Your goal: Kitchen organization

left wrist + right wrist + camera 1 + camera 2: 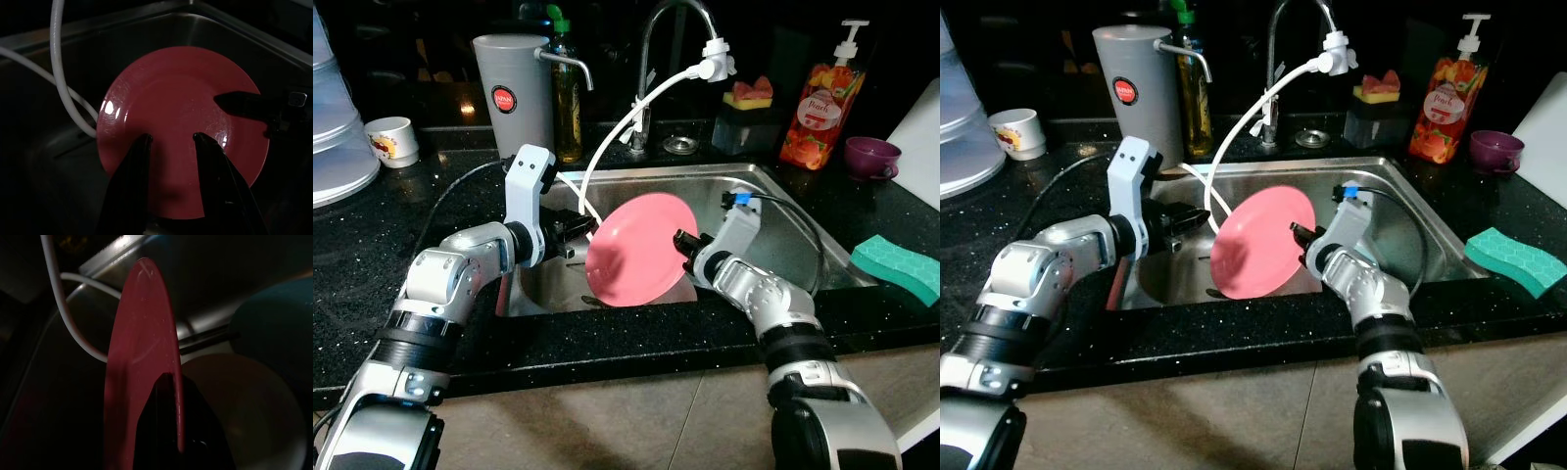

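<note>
Both arms forward, left tool (171,142) fingers spread, right tool (682,241) fingers pinched together.

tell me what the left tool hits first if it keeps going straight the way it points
Most likely the pink plate: the left tool points at its face, fingers open. How wide a gap remains is unclear.

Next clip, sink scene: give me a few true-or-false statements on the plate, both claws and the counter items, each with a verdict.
1. The right claw grips the pink plate by its rim. True.
2. The plate lies flat on the sink floor. False: it is held on edge above the basin.
3. The left claw is shut on the plate. False: its fingers are open, facing the plate.
4. A green sponge lies on the counter right of the sink. True.
5. The purple cup is in the sink. False: it stands on the counter.
</note>
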`<state>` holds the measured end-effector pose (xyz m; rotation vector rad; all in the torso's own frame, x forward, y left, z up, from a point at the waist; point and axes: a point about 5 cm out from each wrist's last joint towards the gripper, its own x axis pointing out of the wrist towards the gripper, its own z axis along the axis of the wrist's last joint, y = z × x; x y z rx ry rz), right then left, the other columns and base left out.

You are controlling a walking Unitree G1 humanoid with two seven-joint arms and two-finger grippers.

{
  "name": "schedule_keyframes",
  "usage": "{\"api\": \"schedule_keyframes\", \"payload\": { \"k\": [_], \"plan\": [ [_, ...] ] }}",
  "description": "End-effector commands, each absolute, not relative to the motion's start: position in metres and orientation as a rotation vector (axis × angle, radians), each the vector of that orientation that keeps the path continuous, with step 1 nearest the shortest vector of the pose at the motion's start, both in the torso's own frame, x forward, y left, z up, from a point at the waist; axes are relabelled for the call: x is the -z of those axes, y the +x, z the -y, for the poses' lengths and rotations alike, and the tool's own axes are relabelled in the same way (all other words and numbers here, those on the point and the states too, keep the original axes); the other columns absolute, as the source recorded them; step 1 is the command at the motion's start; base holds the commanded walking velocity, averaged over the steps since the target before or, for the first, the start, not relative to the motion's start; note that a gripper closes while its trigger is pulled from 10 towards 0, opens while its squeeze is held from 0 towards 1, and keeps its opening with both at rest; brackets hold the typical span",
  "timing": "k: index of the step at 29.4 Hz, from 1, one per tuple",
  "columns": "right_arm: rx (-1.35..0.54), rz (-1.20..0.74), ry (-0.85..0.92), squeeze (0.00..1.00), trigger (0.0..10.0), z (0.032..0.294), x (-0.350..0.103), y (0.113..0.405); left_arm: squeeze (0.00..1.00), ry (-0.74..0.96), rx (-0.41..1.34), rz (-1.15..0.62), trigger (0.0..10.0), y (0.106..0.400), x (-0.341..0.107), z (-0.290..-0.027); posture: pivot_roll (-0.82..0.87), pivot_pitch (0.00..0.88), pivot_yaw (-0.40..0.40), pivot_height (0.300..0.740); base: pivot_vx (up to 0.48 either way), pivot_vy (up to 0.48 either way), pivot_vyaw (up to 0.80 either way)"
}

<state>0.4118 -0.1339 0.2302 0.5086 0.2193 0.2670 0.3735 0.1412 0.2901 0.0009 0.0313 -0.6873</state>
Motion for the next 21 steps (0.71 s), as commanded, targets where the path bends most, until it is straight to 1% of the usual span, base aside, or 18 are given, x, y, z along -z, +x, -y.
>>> {"api": "schedule_keyframes", "payload": {
  "k": [1, 2, 3, 4, 5, 6, 7, 13, 15, 16, 17, 18, 19, 20, 21],
  "plan": [
    [-0.292, -0.211, 0.463, 0.00, 10.0, 0.127, -0.234, 0.415, 0.00, -0.026, 0.699, -0.066, 10.0, 0.376, -0.290, -0.142, 0.11, 0.193, 0.000, 0.740, 0.000, 0.000, 0.00],
    [-0.292, -0.211, 0.463, 0.00, 10.0, 0.127, -0.234, 0.415, 0.00, -0.026, 0.699, -0.066, 10.0, 0.376, -0.290, -0.142, 0.11, 0.193, 0.000, 0.740, 0.000, 0.000, 0.00],
    [-0.296, -0.216, 0.443, 0.04, 10.0, 0.125, -0.232, 0.415, 0.00, -0.043, 0.714, -0.104, 10.0, 0.376, -0.286, -0.143, 0.11, 0.194, 0.003, 0.740, 0.000, 0.000, 0.00],
    [-0.297, -0.219, 0.437, 0.04, 10.0, 0.125, -0.232, 0.416, 0.00, -0.044, 0.721, -0.117, 10.0, 0.376, -0.285, -0.143, 0.11, 0.194, 0.003, 0.740, 0.000, 0.000, 0.00],
    [-0.295, -0.227, 0.427, 0.75, 10.0, 0.124, -0.230, 0.416, 0.00, -0.048, 0.731, -0.145, 10.0, 0.376, -0.280, -0.143, 0.11, 0.194, 0.003, 0.740, 0.000, 0.000, 0.00],
    [-0.295, -0.227, 0.427, 0.75, 10.0, 0.124, -0.230, 0.416, 0.00, -0.048, 0.731, -0.145, 10.0, 0.376, -0.280, -0.143, 0.11, 0.194, 0.003, 0.740, 0.000, 0.000, 0.00],
    [-0.299, -0.239, 0.414, 1.00, 10.0, 0.121, -0.226, 0.416, 0.00, -0.071, 0.741, -0.194, 10.0, 0.375, -0.273, -0.141, 0.11, 0.197, 0.008, 0.740, 0.000, 0.000, 0.00],
    [-0.332, -0.203, 0.421, 1.00, 10.0, 0.119, -0.234, 0.417, 0.00, -0.081, 0.743, -0.224, 10.0, 0.375, -0.267, -0.138, 0.11, 0.193, 0.007, 0.740, 0.000, 0.000, 0.00],
    [-0.366, -0.123, 0.438, 1.00, 10.0, 0.119, -0.254, 0.418, 0.00, -0.082, 0.746, -0.226, 10.0, 0.375, -0.266, -0.137, 0.11, 0.187, 0.009, 0.740, 0.000, 0.000, 0.00],
    [-0.366, -0.123, 0.438, 1.00, 10.0, 0.119, -0.254, 0.418, 0.00, -0.082, 0.746, -0.226, 10.0, 0.375, -0.266, -0.137, 0.11, 0.187, 0.009, 0.740, 0.000, 0.000, 0.00],
    [-0.398, -0.052, 0.434, 1.00, 10.0, 0.119, -0.270, 0.417, 0.00, -0.084, 0.748, -0.224, 10.0, 0.375, -0.268, -0.137, 0.10, 0.184, 0.009, 0.740, 0.000, 0.000, 0.00],
    [-0.433, 0.048, 0.411, 0.50, 10.0, 0.119, -0.293, 0.415, 0.00, -0.088, 0.750, -0.219, 10.0, 0.374, -0.271, -0.139, 0.10, 0.181, 0.009, 0.740, 0.000, 0.000, 0.00],
    [-0.433, 0.048, 0.411, 0.50, 10.0, 0.119, -0.293, 0.415, 0.00, -0.088, 0.750, -0.219, 10.0, 0.374, -0.271, -0.139, 0.10, 0.181, 0.009, 0.740, 0.000, 0.000, 0.00],
    [-0.463, 0.125, 0.409, 0.00, 10.0, 0.122, -0.312, 0.410, 0.00, -0.092, 0.750, -0.213, 10.0, 0.374, -0.274, -0.139, 0.10, 0.176, 0.010, 0.740, 0.000, 0.000, 0.00],
    [-0.463, 0.125, 0.409, 0.00, 10.0, 0.122, -0.312, 0.410, 0.00, -0.092, 0.750, -0.213, 10.0, 0.374, -0.274, -0.139, 0.10, 0.176, 0.010, 0.740, 0.000, 0.000, 0.00]
  ]
}}
